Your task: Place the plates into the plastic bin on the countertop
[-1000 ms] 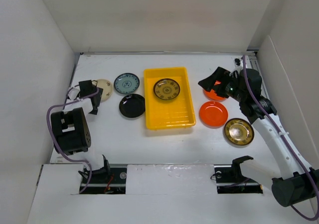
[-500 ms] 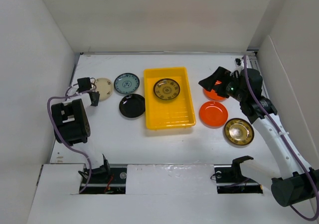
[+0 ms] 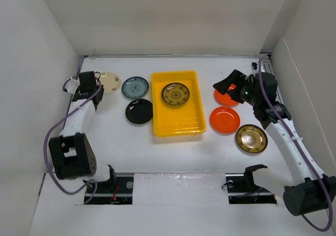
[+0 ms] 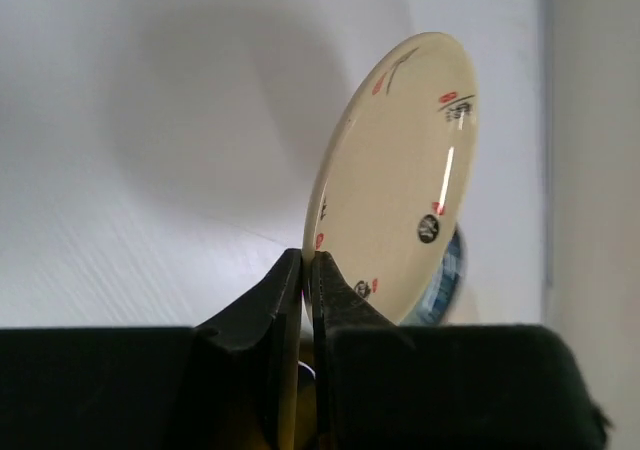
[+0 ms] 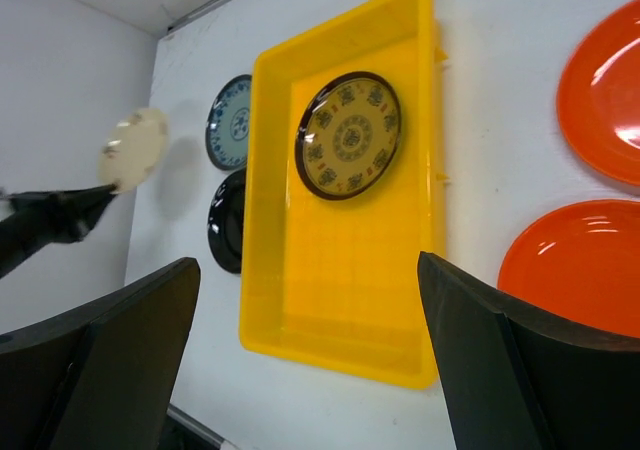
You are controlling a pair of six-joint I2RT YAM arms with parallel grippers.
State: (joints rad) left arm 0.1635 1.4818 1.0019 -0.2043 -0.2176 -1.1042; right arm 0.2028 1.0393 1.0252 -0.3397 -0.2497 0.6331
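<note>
L gripper (image 4: 308, 270) pinched shut on rim of cream plate (image 4: 400, 180). Plate tilted up on edge, upper left of top view, just left of teal plate (image 3: 134, 87). R gripper (image 3: 229, 87) jaws wide, nothing held, over orange plate (image 3: 223, 99) at right. Yellow bin (image 3: 177, 132) at centre w/ one gold-brown patterned plate (image 3: 175, 94) inside, far end. Black plate (image 3: 139, 111) just left of bin. Second orange plate (image 3: 224, 120) + gold plate (image 3: 251, 138) right of bin, on countertop (image 3: 157, 152).

Bright, even light from above throws soft shadows. At my left wrist a glare streak crosses the cream plate (image 4: 400, 170), and the background blurs.
</note>
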